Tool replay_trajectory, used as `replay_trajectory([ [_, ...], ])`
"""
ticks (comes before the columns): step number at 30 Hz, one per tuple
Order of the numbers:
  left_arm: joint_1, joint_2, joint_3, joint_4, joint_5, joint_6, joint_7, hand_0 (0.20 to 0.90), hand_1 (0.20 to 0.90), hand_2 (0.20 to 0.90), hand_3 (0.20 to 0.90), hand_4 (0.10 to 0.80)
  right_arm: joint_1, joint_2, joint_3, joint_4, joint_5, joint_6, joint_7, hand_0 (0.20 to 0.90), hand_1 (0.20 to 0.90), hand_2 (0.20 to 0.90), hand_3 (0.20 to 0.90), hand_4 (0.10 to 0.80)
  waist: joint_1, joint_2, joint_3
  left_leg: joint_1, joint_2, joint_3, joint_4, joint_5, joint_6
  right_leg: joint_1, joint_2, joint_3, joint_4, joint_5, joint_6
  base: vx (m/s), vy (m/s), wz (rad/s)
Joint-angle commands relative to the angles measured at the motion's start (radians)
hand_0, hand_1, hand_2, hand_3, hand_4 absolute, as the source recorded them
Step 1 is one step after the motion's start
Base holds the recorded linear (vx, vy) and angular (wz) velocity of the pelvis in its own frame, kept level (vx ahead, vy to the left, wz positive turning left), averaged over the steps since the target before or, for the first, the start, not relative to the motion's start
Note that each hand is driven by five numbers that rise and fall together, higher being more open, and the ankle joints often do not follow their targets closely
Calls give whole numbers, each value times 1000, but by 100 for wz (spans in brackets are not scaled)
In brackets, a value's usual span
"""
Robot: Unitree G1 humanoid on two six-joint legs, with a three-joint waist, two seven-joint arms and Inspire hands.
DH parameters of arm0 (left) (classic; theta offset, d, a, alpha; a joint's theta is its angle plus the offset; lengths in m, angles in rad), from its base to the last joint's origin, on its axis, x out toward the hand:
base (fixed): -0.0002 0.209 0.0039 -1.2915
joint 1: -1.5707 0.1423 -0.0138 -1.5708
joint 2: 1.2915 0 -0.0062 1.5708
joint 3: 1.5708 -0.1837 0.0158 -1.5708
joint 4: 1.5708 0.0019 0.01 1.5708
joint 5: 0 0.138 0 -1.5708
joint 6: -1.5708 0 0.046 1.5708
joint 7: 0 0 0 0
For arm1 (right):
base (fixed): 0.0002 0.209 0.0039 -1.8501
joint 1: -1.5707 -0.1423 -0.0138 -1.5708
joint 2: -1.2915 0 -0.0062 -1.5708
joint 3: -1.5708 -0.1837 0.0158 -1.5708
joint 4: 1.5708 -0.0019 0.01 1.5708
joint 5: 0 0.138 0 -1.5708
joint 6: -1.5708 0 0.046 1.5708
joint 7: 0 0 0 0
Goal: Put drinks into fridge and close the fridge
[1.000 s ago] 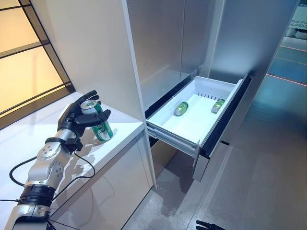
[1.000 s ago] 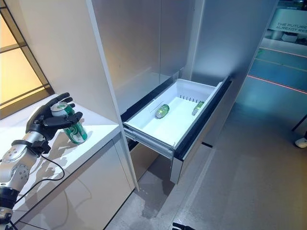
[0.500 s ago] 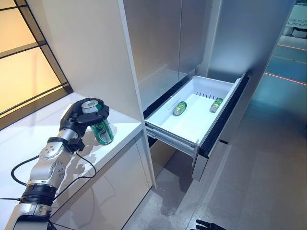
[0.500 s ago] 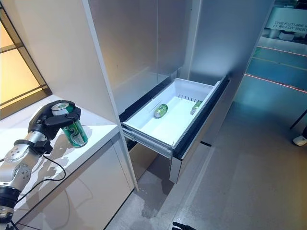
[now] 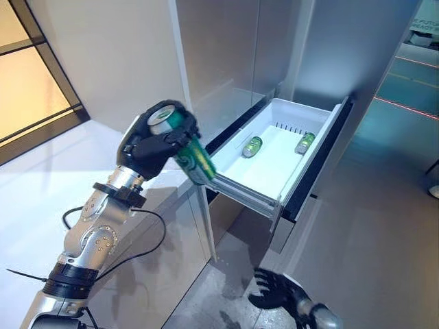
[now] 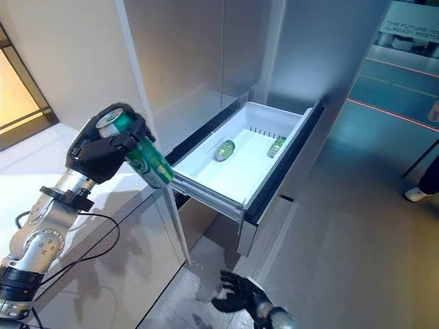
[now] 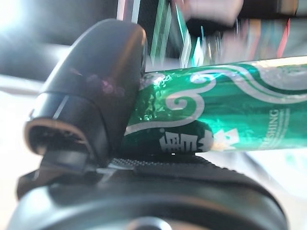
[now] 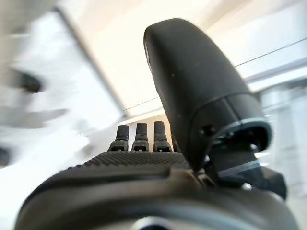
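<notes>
The left robot hand [image 5: 147, 145] is clenched round a green drink can [image 5: 188, 152], held tilted in the air above the white worktop [image 5: 41, 192] edge, just beside the open fridge drawer [image 5: 291, 130]. Two green cans [image 5: 252, 146] lie inside, apart. The right robot hand [image 6: 236, 296] hangs low over the floor, fingers relaxed.

Your left arm is silver-grey metal in rounded, jointed segments, its round housings dotted with small screw heads and split by dark bands. A black collar sits at the wrist, just behind the left hand [image 5: 147, 147], which is dark and glossy with blocky segmented fingers. The right hand [image 5: 278, 293] has the same dark shell on a silver-grey wrist; up close, its palm edge carries a ribbed black pad.
</notes>
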Motion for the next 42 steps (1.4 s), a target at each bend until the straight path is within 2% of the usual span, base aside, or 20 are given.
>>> replay_trajectory([
  [1, -214, -21, 20, -73, -91, -194, -117, 300, 300, 300, 200, 100, -49, -36, 11, -160, 80, -15, 119, 900, 900, 900, 900, 800, 11, 12, -46, 28, -60, -34, 19, -107, 19, -3, 41, -36, 93, -135, 23, 0, 0, 0],
  [6, -110, -28, 7, -107, -58, -243, -245, 300, 300, 300, 200, 100, -98, -116, -12, -474, 213, 58, 165, 900, 900, 900, 900, 800, 18, 4, -43, 27, -59, -39, 15, -99, 21, -2, 42, -36, 88, -124, 22, -13, -5, 0],
  [7, -84, -25, 7, -106, -53, -257, -277, 300, 300, 300, 200, 100, -121, -138, -26, -564, 250, 105, 159, 900, 900, 900, 900, 800, 20, 3, -43, 24, -60, -40, 16, -97, 23, -5, 43, -32, 89, -121, 21, 0, 0, 0],
  [10, -47, -22, 6, -112, -42, -257, -318, 300, 300, 300, 200, 100, -173, -185, -47, -675, 341, 160, 150, 900, 900, 900, 900, 800, 25, 1, -42, 19, -60, -42, 16, -94, 26, -8, 44, -28, 87, -117, 19, 0, 0, 0],
  [18, -10, -19, -26, -132, 2, -207, -333, 300, 300, 300, 200, 100, -247, -236, -48, -778, 526, 296, 132, 900, 900, 900, 900, 800, 33, -8, -45, 12, -60, -42, 22, -92, 27, -10, 44, -35, 85, -113, 15, 0, 0, 0],
  [26, -43, -13, -81, -119, 32, -174, -301, 300, 300, 300, 200, 100, -314, -269, -7, -812, 572, 310, 147, 900, 900, 900, 900, 800, 37, -16, -47, 9, -62, -48, 25, -88, 25, -5, 43, -41, 78, -107, 12, 0, 0, 0],
  [33, -72, -3, -112, -93, 96, -185, -253, 300, 300, 300, 200, 100, -375, -301, 23, -849, 569, 326, 200, 900, 900, 900, 900, 800, 40, -20, -49, -3, -63, -49, 29, -78, 22, -13, 42, -45, 75, -94, 11, -15, -7, 0],
  [42, -94, 13, -111, -45, 126, -171, -222, 300, 300, 300, 200, 100, -453, -344, -11, -887, 557, 246, 134, 900, 900, 900, 900, 800, 39, -22, -52, -7, -65, -52, 33, -77, 20, -12, 45, -42, 73, -91, 10, 0, 0, 0],
])
